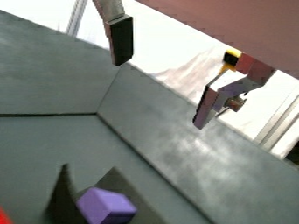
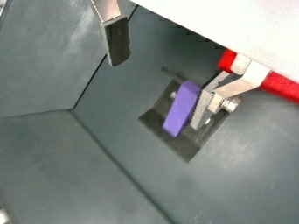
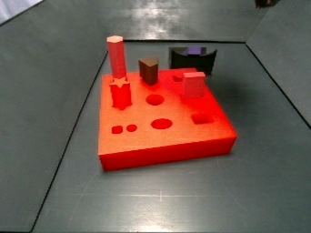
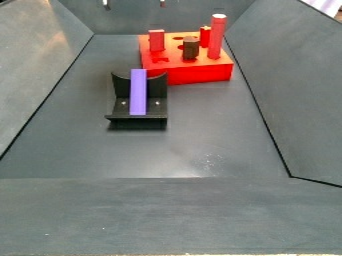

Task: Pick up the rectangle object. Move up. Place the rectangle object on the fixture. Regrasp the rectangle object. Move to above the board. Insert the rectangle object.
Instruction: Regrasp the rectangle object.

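Rectangle object (image 4: 138, 91) is lying on the fixture (image 4: 158, 104), mostly hidden behind the fixture's wall in a side view. Gripper (image 2: 163, 54) is hanging open above it, showing clearly only in wrist views.

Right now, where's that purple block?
The purple block lies on the black fixture, in front of the red board in a side view; the open end effector hangs above it.

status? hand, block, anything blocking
Hand open, empty, above the holder. Purple block lying on holder, untouched. Nothing in the way.
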